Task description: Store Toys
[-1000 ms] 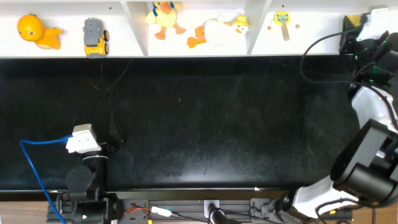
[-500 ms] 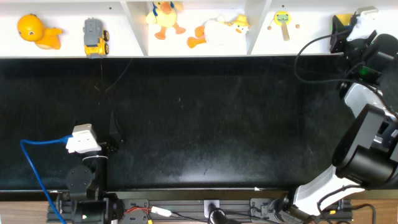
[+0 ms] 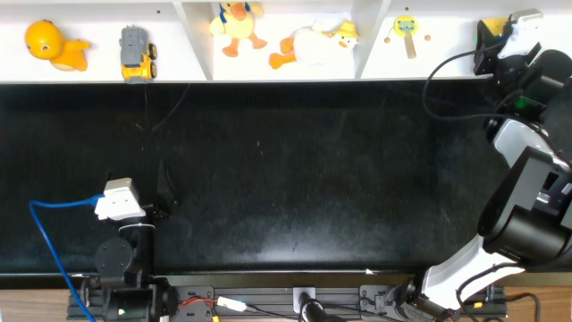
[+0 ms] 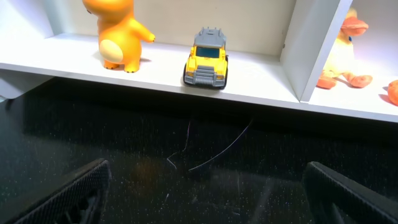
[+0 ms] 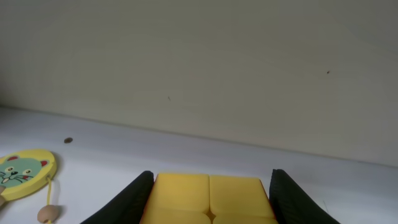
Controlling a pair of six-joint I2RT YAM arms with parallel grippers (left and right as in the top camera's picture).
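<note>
A yellow block (image 5: 209, 198) sits between the two fingers of my right gripper (image 5: 211, 214), which is shut on it inside the rightmost compartment of the white shelf (image 3: 375, 72). In the top view the block (image 3: 492, 29) shows at the tip of the right gripper (image 3: 499, 38). Beside it lies a green-faced paddle toy (image 5: 22, 173) (image 3: 406, 31). My left gripper (image 4: 205, 208) stands open and empty over the black table, facing a yellow truck (image 4: 208, 59) and an orange dinosaur figure on the shelf. It shows near the front left in the top view (image 3: 165, 190).
The shelf also holds the orange dinosaur figure, the truck (image 3: 138, 54), a yellow plush duck (image 3: 237, 25) and a white plush duck (image 3: 313, 45). White dividers (image 4: 311, 43) separate the compartments. The black tabletop (image 3: 295, 170) lies wide between the arms. A blue cable (image 3: 54, 241) loops at the left arm.
The right gripper has moved left and into the shelf's rightmost compartment with the yellow block; over the last half second it barely shifted. The left arm has stayed still.
</note>
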